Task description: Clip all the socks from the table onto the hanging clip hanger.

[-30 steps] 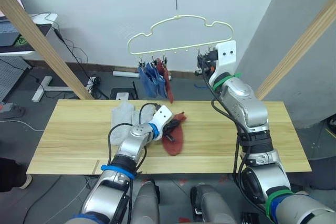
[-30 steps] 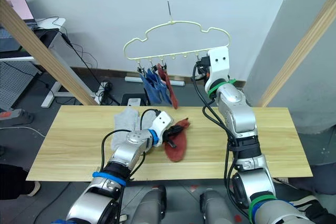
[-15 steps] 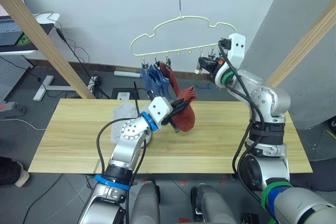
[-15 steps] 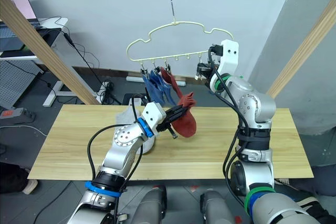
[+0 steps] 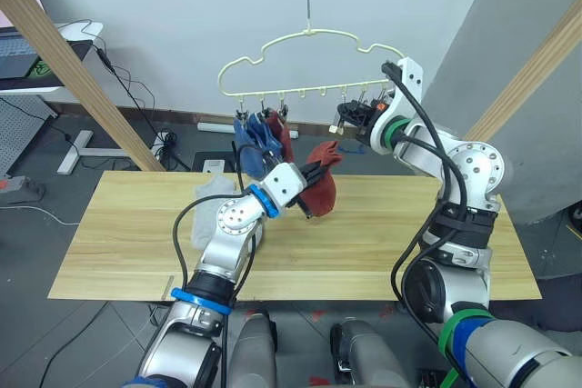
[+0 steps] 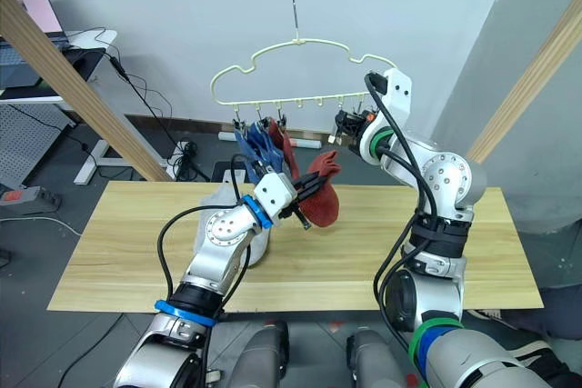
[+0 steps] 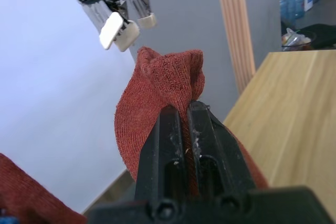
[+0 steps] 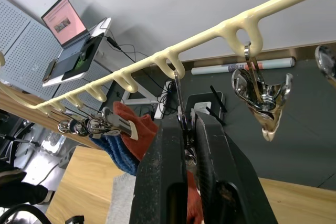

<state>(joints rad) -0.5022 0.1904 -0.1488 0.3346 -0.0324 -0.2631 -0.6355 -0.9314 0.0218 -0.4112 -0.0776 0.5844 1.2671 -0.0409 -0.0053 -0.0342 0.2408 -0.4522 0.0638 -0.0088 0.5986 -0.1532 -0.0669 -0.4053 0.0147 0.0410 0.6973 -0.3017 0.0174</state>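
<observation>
Soft rust-red ankle sock (image 5: 318, 190) pinched in left gripper (image 7: 190, 109), raised toward small grey metal clip (image 8: 182, 121) squeezed by right gripper (image 8: 185, 129) for clipping.

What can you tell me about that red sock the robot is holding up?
The red sock is a short, rust-coloured knitted piece, bunched and folded where the left claw pinches it shut. It hangs in the air above the table, lifted toward the clip hanger, its top just below a metal clip that the right claw grips.
</observation>
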